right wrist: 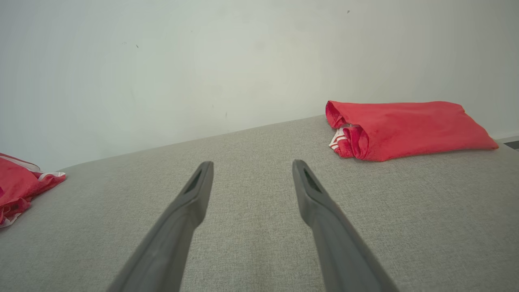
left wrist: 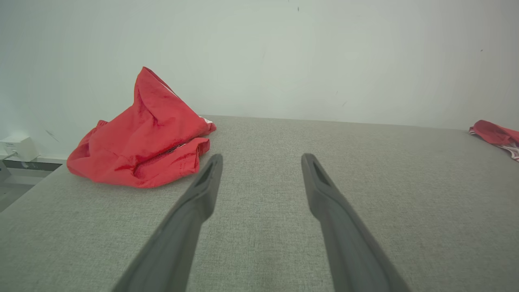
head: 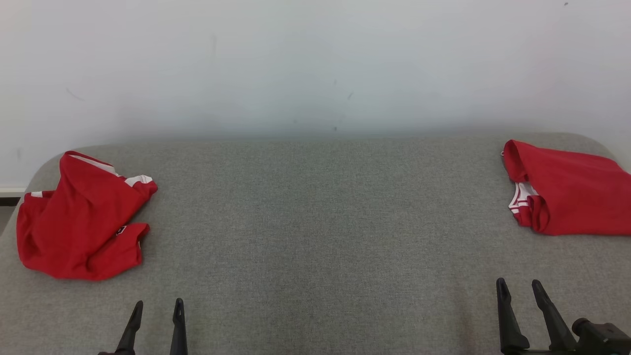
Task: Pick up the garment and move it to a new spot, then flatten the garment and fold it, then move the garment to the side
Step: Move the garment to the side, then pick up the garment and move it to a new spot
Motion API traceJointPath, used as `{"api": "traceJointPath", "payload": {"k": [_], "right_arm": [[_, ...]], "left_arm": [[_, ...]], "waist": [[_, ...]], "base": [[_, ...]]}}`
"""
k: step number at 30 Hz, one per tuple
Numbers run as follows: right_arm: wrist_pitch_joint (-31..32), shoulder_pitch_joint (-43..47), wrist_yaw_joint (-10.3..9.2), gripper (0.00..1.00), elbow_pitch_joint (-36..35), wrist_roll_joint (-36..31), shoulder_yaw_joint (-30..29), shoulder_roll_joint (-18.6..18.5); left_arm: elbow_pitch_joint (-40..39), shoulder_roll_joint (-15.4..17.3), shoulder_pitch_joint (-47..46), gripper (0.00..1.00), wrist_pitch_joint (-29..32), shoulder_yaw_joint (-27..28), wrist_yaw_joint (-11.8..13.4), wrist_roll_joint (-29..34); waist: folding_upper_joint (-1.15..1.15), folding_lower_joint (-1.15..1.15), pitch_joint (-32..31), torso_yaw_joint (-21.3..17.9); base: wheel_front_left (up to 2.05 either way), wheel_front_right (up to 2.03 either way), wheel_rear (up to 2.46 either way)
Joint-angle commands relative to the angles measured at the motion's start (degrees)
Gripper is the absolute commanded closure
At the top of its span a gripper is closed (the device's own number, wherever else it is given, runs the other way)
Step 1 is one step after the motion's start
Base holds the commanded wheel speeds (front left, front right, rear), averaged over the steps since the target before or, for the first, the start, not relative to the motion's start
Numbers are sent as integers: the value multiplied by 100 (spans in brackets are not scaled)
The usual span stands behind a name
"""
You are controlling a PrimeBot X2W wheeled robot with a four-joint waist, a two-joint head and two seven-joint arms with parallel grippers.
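Observation:
A crumpled red garment (head: 81, 219) with white trim lies in a heap at the left end of the grey padded table (head: 320, 222); the left wrist view shows this garment (left wrist: 142, 138) ahead and to the left of the fingers. A second red garment (head: 567, 190), folded flat, lies at the right end; it is the folded garment (right wrist: 401, 127) in the right wrist view. My left gripper (head: 157, 305) stands open near the front edge, empty, below and right of the heap. My right gripper (head: 518, 286) is open and empty too, in front of the folded one.
A pale wall (head: 315, 64) rises directly behind the table's rounded back edge. A small white box (left wrist: 18, 148) sits on a ledge beyond the table's left end. The grey cloth surface between the two garments is wide and flat.

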Motion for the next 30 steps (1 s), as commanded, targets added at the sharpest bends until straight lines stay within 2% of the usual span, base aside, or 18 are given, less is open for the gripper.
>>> {"api": "traceJointPath", "payload": {"k": [1, 9, 15, 30], "right_arm": [[4, 78, -14, 0, 0, -19, 0, 25], [20, 99, -14, 0, 23, -5, 33, 36], [-34, 82, -14, 0, 62, 35, 139, 58], [-194, -16, -14, 0, 307, 0, 355, 139]], "left_arm": [[19, -5, -53, 0, -18, 18, -9, 0], [35, -5, -32, 0, -18, 49, -14, -3], [81, 19, -116, 0, -18, 36, 1, 2], [198, 186, -144, 0, -18, 127, 100, -95]], "waist": [[0, 0, -4, 5], [0, 0, -21, 20], [0, 0, 0, 309], [0, 0, 94, 2016]], "base": [[0, 0, 0], [0, 0, 0], [0, 0, 0], [0, 0, 0]]}}
